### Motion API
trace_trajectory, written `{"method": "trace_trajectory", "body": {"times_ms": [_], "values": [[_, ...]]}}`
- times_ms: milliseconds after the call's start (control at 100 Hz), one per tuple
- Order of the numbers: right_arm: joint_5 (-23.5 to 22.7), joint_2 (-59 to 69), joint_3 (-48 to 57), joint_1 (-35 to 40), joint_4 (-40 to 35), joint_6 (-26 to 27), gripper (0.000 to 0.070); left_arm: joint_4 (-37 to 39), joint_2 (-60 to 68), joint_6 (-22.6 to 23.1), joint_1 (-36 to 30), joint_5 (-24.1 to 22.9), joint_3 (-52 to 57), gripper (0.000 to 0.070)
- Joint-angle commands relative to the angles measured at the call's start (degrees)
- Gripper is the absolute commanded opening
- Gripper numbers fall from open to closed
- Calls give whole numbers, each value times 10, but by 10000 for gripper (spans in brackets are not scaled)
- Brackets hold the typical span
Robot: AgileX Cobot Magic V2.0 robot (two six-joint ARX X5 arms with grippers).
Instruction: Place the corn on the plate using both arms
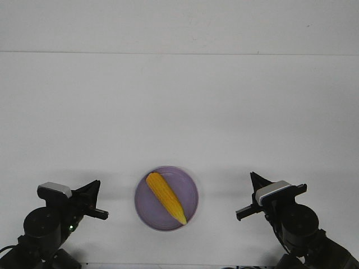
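**Corn lying on the plate, both grippers apart from it**

The left gripper [96, 197] is seen at the lower left of the front view, beside the plate [192, 188] but not touching it. Its two black fingers are spread — one tip points upward, the other reaches out toward the plate — and nothing is held between them. A silver-grey block [54, 190] is mounted on the arm behind it.

The right gripper [248, 194] is placed at the lower right in a mirrored pose. Its fingers are also spread apart, one tip up and one low toward the plate, and nothing is gripped. It is kept clear of the plate rim.

The corn [166, 197] is found on the lavender plate, between the two grippers. It is laid diagonally, with the thick yellow-orange end toward the far left of the plate and the paler pointed tip toward the near right, close to the rim. The whole cob is contained inside the plate. The plate itself is set on a white table [179, 112].
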Motion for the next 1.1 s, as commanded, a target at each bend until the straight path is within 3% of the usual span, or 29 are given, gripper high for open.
{"method": "trace_trajectory", "body": {"times_ms": [0, 250, 290, 330, 450, 620, 730, 900, 1090], "values": [[1, 2, 6, 5, 6, 6, 11, 7, 0, 3, -2, -3, 1, 13], [1, 2, 6, 5, 6, 6, 12, 6, 0, 4, -2, -3, 1, 13], [1, 2, 6, 5, 6, 6, 12, 5, -2, 19, -1, -3, 1, 12], [1, 2, 6, 5, 6, 6, 12, 7, -10, 63, 12, -19, -2, 13], [1, 2, 6, 5, 6, 6, 11, 78, -48, 141, 101, -22, -55, 13], [1, 2, 6, 5, 6, 6, 12, 188, -140, 171, 259, -21, -190, 13], [1, 2, 6, 5, 6, 6, 12, 229, -191, 200, 309, -20, -265, 13], [1, 2, 6, 5, 6, 6, 11, 273, -219, 232, 330, -18, -333, 13], [1, 2, 6, 5, 6, 6, 12, 313, -219, 226, 331, -6, -373, 13]]}}
